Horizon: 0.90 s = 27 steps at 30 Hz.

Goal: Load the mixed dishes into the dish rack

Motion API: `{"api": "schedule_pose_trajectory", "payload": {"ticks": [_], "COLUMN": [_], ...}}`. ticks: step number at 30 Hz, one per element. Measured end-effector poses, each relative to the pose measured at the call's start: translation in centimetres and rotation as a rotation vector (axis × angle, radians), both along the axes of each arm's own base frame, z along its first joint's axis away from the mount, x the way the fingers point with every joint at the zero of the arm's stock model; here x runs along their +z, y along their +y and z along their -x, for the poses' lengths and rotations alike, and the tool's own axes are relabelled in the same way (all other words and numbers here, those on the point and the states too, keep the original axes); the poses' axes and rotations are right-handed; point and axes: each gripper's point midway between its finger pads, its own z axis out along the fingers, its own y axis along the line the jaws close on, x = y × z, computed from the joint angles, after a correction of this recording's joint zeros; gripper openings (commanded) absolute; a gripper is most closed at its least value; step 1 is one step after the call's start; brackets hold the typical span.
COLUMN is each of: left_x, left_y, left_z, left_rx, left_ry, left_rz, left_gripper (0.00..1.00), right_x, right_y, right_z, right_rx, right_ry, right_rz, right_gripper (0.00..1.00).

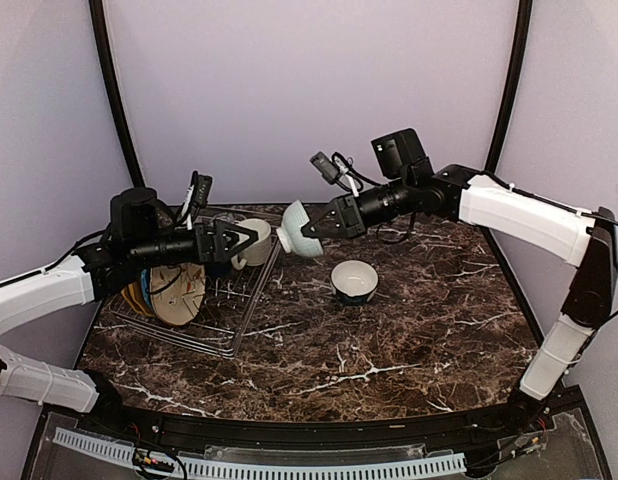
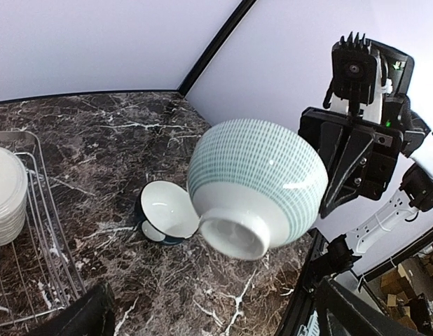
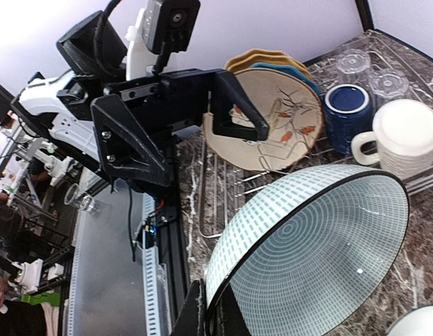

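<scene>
Pale lilac walls (image 1: 309, 90), black corner posts (image 1: 114, 90), dark white-veined marble tabletop (image 1: 389, 340)

top camera hangs high at the near edge, looking down and forward across the dark surface (image 1: 389, 350) to the back wall (image 1: 309, 90). left wrist looks close at the pale green bowl (image 2: 255, 185), right claw (image 2: 327, 171) behind it. right wrist faces back over that bowl at the left claw (image 3: 211, 157) and dish rack (image 3: 234, 185). all three share the bowl.

In the dish rack (image 1: 224, 305), plates (image 1: 174, 292) stand at the left and a mug (image 1: 255, 240) at the far right corner. Just right of it hangs the bowl (image 1: 301, 232) — further right, another bowl (image 1: 354, 281) sits on the table (image 1: 389, 350).
</scene>
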Motion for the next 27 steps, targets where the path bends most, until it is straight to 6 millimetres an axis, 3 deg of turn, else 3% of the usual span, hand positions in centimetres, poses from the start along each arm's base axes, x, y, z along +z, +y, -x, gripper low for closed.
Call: {"api": "schedule_pose_trajectory", "payload": {"ticks": [6,15,27], "left_x": [0.6,0.3,0.9], "left_y": [-1.0,-2.6,-3.0], "left_z": [0.4,1.6,2.0], "left_rx": [-0.041,-0.117,-0.156], "left_ry": [-0.036,-0.063,-0.102], "left_rz": [0.037,0.036,0.052], "left_gripper": [0.99,0.96,0.59], "right_x": [1.3,2.4,2.0], "right_y": [1.5,2.3,2.6], "right_z": [1.8,2.9,3.1], "right_rx": [0.091,0.168,0.193], "right_ry": [0.061,0.109,0.147], "right_rz": [-0.108,-0.201,-0.218], "right_gripper": [0.0,0.0,0.0]}}
